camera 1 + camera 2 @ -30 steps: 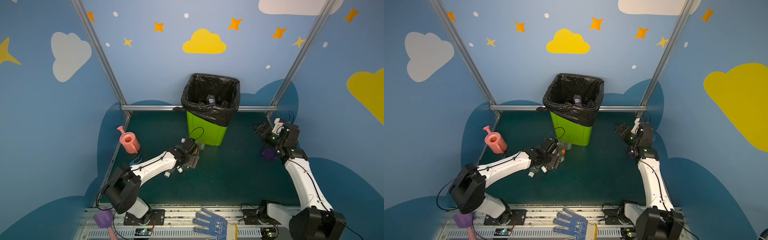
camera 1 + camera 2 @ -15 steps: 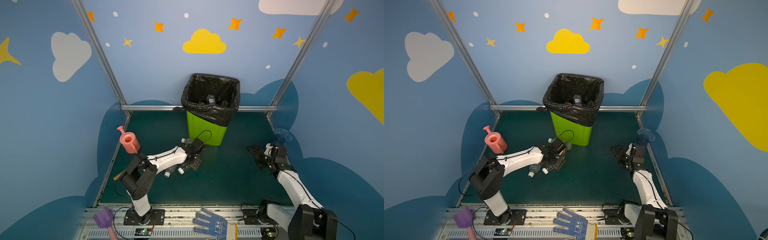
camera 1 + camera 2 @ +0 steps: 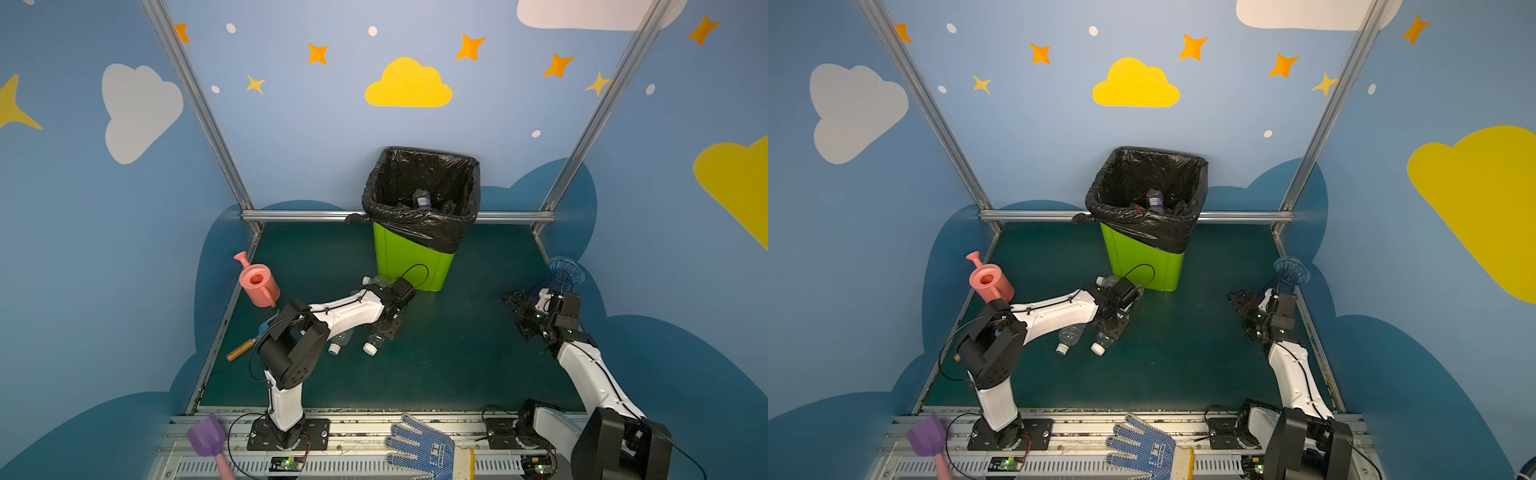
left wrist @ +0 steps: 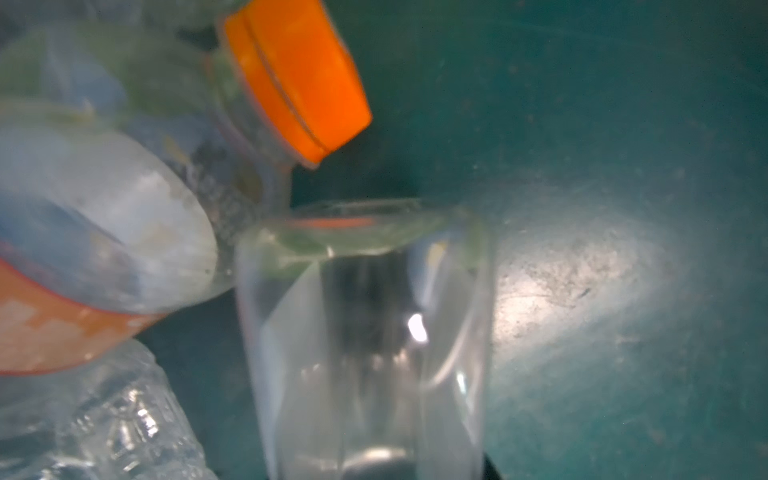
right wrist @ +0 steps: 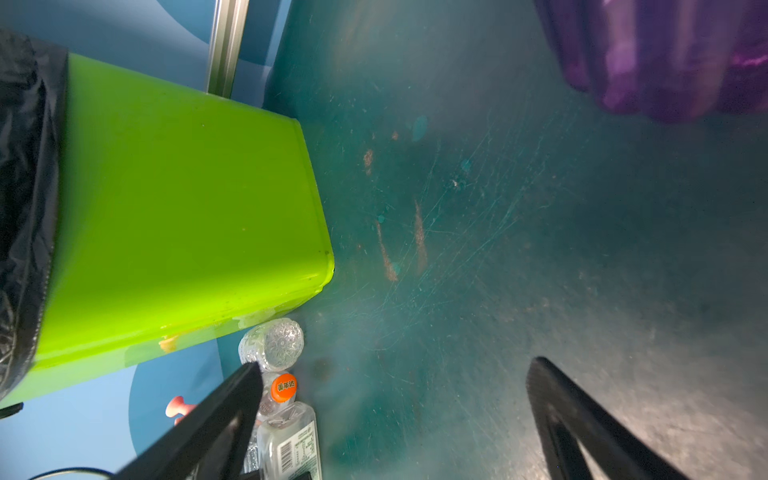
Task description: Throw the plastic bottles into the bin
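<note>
The left gripper is down at the dark green table, just in front of the lime-green bin. Its jaws are pressed in on a clear bottle that lies on its side, and the white cap sticks out past the fingers toward the front edge. A second white-capped bottle lies just beside it under the white forearm. A third bottle rests at the foot of the bin behind the wrist.

In the left wrist view a clear bottle body fills the middle of the frame, and the fingers themselves cannot be made out there. An orange-capped bottle with an orange label leans against its end, with a crumpled clear bottle close by.

The right gripper hangs above the right side of the table, well apart from the bottles and near the blue ribbed vase. Its jaws are spread wide and pinch nothing — in the right wrist view the two black fingers stand far apart with bare table between them.

The bin stands at the back centre with a black liner folded over its rim. Several binned bottles show inside it. A pink watering can sits upright near the left edge.
</note>
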Available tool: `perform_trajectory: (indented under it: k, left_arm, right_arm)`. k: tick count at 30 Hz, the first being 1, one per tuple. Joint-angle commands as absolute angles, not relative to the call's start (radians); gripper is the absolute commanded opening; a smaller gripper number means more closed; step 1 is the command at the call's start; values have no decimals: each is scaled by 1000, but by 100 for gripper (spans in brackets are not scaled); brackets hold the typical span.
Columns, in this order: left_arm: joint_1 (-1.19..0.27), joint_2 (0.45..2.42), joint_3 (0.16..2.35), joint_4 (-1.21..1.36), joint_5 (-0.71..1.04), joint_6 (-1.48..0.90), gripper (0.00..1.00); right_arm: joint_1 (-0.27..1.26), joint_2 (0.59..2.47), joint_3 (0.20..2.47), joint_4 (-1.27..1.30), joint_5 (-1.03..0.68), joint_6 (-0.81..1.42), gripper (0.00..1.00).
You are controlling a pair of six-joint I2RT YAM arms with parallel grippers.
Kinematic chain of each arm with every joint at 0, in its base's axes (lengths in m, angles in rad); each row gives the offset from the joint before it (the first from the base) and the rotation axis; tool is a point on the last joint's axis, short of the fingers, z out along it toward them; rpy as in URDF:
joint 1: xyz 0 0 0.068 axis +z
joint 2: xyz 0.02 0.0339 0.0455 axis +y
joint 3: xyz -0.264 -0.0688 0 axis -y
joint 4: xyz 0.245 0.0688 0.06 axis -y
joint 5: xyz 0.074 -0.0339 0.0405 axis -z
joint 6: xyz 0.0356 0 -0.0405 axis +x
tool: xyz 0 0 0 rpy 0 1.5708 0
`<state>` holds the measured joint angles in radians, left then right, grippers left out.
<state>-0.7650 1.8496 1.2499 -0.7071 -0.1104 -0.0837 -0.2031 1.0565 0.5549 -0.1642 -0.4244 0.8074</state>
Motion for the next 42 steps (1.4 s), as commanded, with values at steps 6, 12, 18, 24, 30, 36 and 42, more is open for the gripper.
perform_trajectory:
  k: [6, 12, 18, 24, 30, 36, 42]
  left_arm:
    - [-771, 1751, 1261, -710, -65, -101, 33]
    - [-774, 1518, 1298, -681, -65, -105, 34]
    - [-772, 1203, 1391, -598, -212, -4, 35]
    - [-772, 970, 1566, -275, -283, 269, 41]
    - [-765, 1022, 1651, 34, -232, 419, 44]
    - [-557, 1397, 1892, -63, 23, 68, 45]
    - [-508, 2045, 2845, -677, 244, -98, 78]
  right_arm:
    - [-232, 1055, 544, -150, -462, 810, 98]
    - [-235, 1061, 541, -144, -475, 818, 98]
    - [-236, 1065, 558, -139, -495, 831, 98]
    - [-236, 1066, 579, -133, -507, 844, 98]
    - [-236, 1053, 583, -135, -518, 855, 98]
    - [-246, 1011, 602, -175, -519, 842, 98]
    - [-269, 961, 605, -203, -543, 835, 98]
